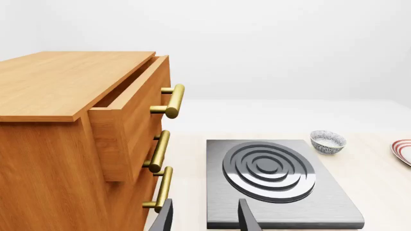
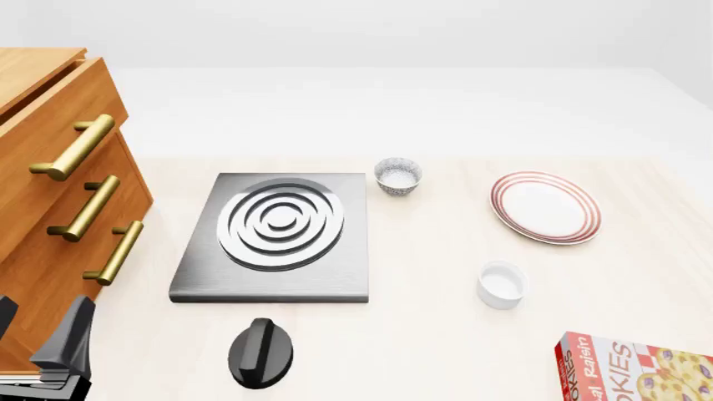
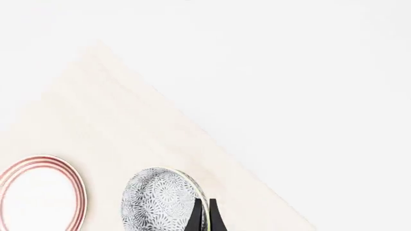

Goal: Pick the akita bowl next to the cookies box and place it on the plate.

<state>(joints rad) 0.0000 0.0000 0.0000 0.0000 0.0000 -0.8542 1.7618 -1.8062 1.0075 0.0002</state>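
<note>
Fingers of the right gripper stand almost together in the right wrist view, pinching the rim of a bowl. This bowl hangs roughly upright, its pale speckled inside turned toward the camera. Past it lies the plate, white with thin red rings, flat on the pale wooden table and apart from the bowl. Neither the right gripper nor its bowl shows in the front view.

At the near left corner of the front view the left gripper hovers beside the wooden drawer cabinet. In the left wrist view its two dark fingers stand apart with nothing between them. Ahead of them lies the grey stove plate with silver rings, a black knob on the table near its front edge. Just beyond the stove's far right corner sits a second speckled bowl, upright. To the right of that bowl rests the plate, bare. Nearer the camera stands a plain white cup, and the red cookies box lies at the near right corner, cut off by the frame.
</note>
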